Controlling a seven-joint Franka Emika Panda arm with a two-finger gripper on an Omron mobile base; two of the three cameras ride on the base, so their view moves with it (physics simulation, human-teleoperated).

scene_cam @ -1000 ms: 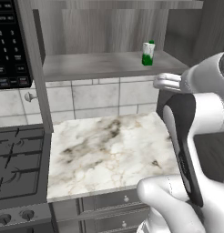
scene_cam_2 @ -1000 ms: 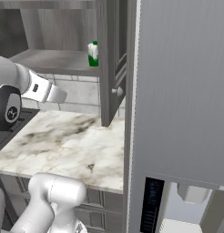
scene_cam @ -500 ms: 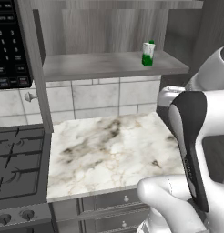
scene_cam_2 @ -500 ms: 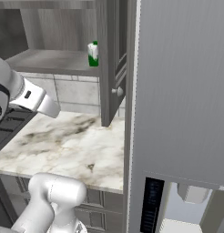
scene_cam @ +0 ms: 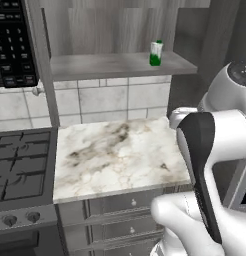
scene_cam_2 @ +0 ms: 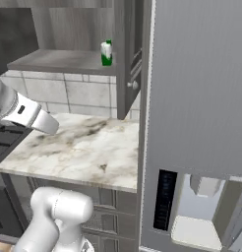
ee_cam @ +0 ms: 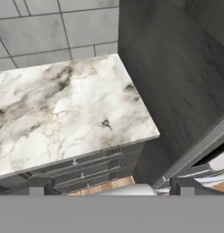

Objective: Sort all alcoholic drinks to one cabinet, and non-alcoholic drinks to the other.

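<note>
- End effector [ee_cam: 108, 189] wide open, gripping nothing; only the two dark finger tips [ee_cam: 36, 191] visible at the bottom of the hand view, well apart.
- Pointed down at the right front corner of the marble surface [ee_cam: 63, 109], with drawer fronts [ee_cam: 93, 166] below that edge.
- Marble surface [scene_cam: 117, 155] bare in the left base view, set between the stove [scene_cam: 22, 167] on the left and a dark tall panel [scene_cam: 192, 60] on the right.
- Tiled wall [scene_cam: 105, 100] behind the surface; microwave [scene_cam: 12, 45] above the stove.
- Open cabinet shelf [scene_cam: 110, 65] above the tiles, holding a small green-and-white container [scene_cam: 155, 53], upright, near the shelf's right end.
- Same container [scene_cam_2: 106, 53] in the right base view, standing on the shelf [scene_cam_2: 59, 61] just left of the open cabinet door [scene_cam_2: 129, 54].
- Fridge [scene_cam_2: 196, 98] to the right of the surface [scene_cam_2: 78, 147] in the right base view, with a dispenser recess [scene_cam_2: 199, 206] low in its front.
- White arm [scene_cam: 215, 150] rising at the lower right of the left base view, with a forearm link [scene_cam_2: 24, 110] reaching in from the left edge of the right base view.
- Beer bottle and clear bottle: whereabouts not to be told from these views; possibly hidden behind the arm or outside the frames.
</note>
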